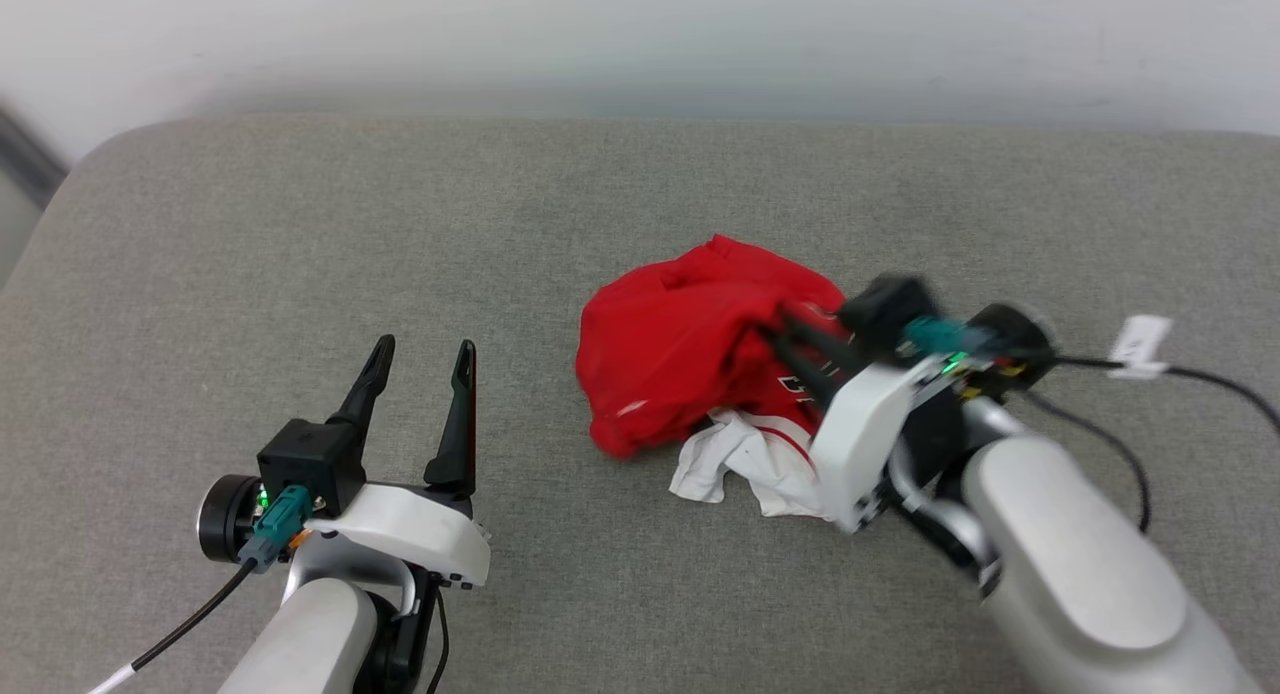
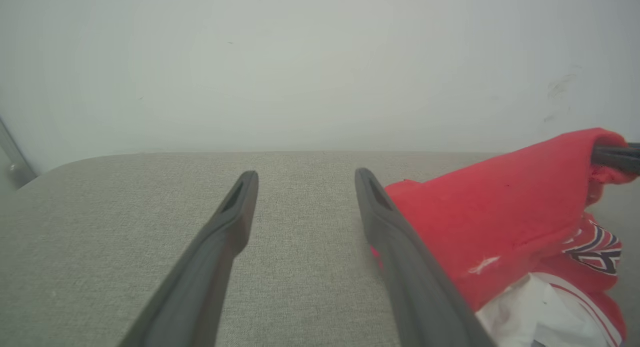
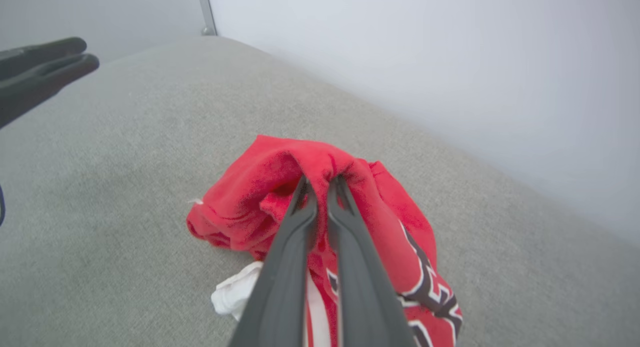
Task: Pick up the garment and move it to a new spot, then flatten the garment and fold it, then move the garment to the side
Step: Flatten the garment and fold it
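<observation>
The garment (image 1: pixel 670 354) is lying crumpled right of centre on the grey fabric cushion (image 1: pixel 300 254), with a white sleeve (image 1: pixel 730 459) spilling out on its near side and black, white-outlined lettering (image 3: pixel 430 287) partly showing. The right gripper (image 3: pixel 320 181) is reaching in from the right, its jaws clamped on a raised fold of red cloth. The left gripper (image 1: pixel 425 346) is hovering near left, well apart from the garment, jaws spread wide and holding nothing.
</observation>
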